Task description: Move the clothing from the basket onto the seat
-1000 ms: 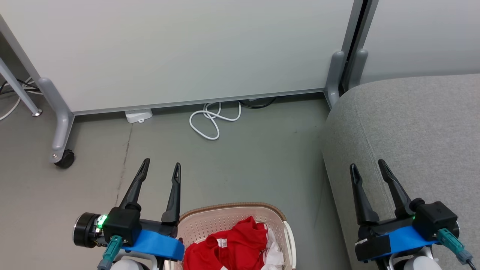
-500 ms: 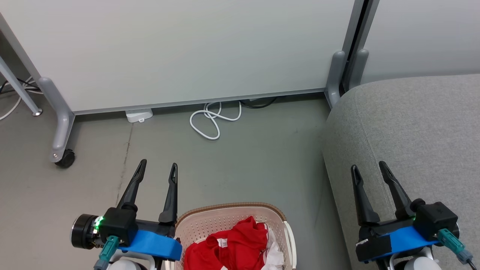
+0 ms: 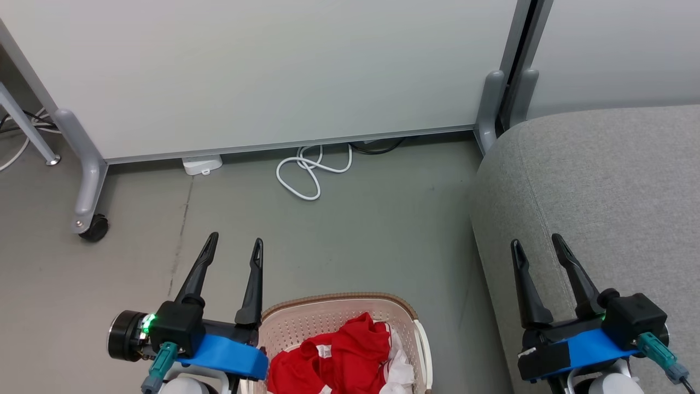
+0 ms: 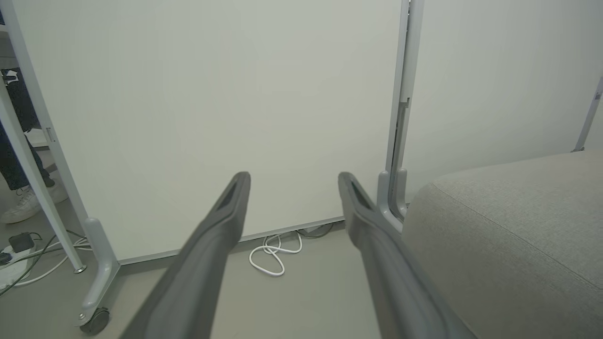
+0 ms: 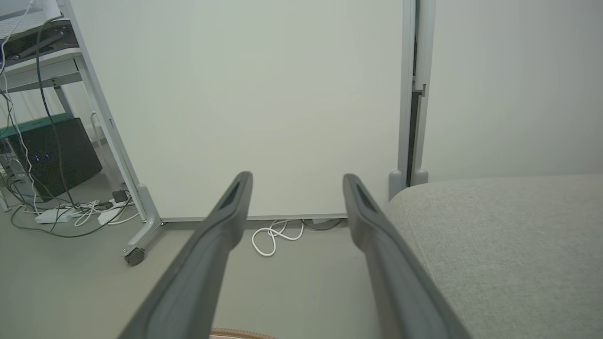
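The red clothing (image 3: pixel 339 358) with white trim lies bunched in the cream basket (image 3: pixel 306 323), which stands on the floor at the bottom centre of the head view; its brown rim (image 5: pixel 242 334) peeks into the right wrist view. The grey seat (image 3: pixel 601 186) rises at the right, also seen as the seat (image 4: pixel 509 235) and the seat (image 5: pixel 499 245) in the wrist views. My left gripper (image 3: pixel 235 243) is open, empty, just left of the basket. My right gripper (image 3: pixel 536 243) is open, empty, over the seat's near left edge.
A white partition panel (image 3: pixel 262 71) on grey wheeled feet (image 3: pixel 90 219) closes off the back. A coiled white cable (image 3: pixel 309 175) and a white power strip (image 3: pixel 202 163) lie at its base. More cables and a black box (image 5: pixel 52 155) sit far left. A person's shoe (image 4: pixel 26 207) shows behind the panel.
The left gripper has stayed about where it was. The camera has tilted slightly. The right gripper has barely moved.
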